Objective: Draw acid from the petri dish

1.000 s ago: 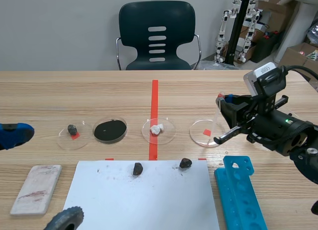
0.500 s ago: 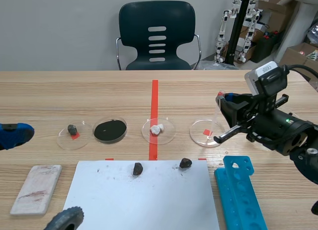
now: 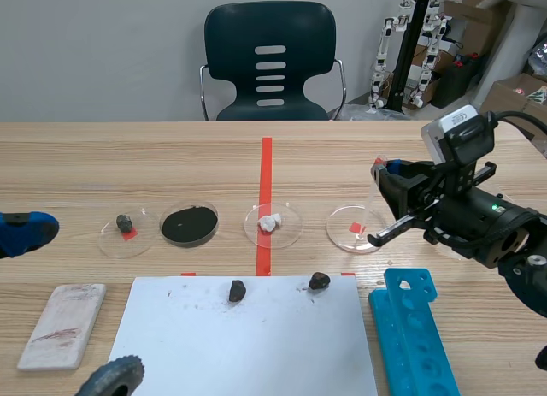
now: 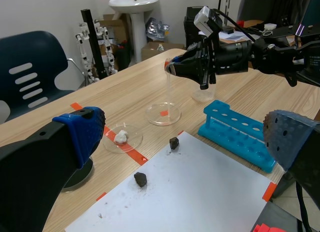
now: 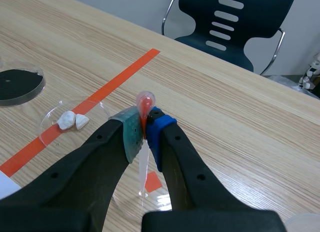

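My right gripper (image 3: 382,174) (image 5: 145,129) is shut on a clear plastic dropper (image 5: 143,162) with a red bulb (image 5: 145,100). The dropper (image 3: 370,203) points down, its tip inside a clear petri dish (image 3: 354,229) (image 5: 131,199) over a small red tape square. In the left wrist view the same dropper (image 4: 169,86) hangs above that dish (image 4: 163,113). My left gripper (image 3: 21,231) (image 4: 175,142) is open near the table's left edge, with nothing between its fingers.
Further dishes stand in a row: one with white lumps (image 3: 272,224), one black-filled (image 3: 189,224), one with a dark stone (image 3: 126,233). White paper (image 3: 244,340) carries two dark stones. A blue tube rack (image 3: 419,336) lies at front right, a white slab (image 3: 63,324) at front left.
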